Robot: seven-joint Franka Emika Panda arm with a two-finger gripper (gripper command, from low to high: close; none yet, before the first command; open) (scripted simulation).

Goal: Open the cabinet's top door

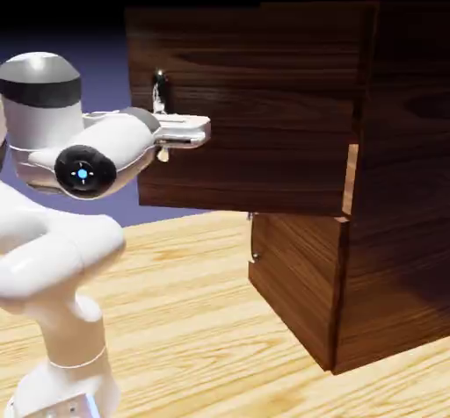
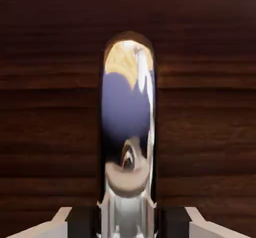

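The dark wood-grain cabinet (image 1: 395, 232) stands at the exterior view's right. Its top door (image 1: 264, 100) is swung out from the cabinet's front, with a gap showing at its hinge side. The door's vertical silver handle (image 1: 159, 90) sits near its free edge. My gripper (image 1: 163, 135) is shut on that handle, near its lower end. In the hand view the shiny handle (image 2: 128, 132) rises large between my fingertips (image 2: 60, 224), my gripper (image 2: 128, 228) is closed around its base, and the door's wood (image 2: 210, 82) fills the background.
Below the door is the shorter lower panel (image 1: 294, 284), closed, with its own small handle (image 1: 255, 242). The light wooden tabletop (image 1: 193, 320) spreads in front of the cabinet. My white arm (image 1: 53, 258) rises at the lower left.
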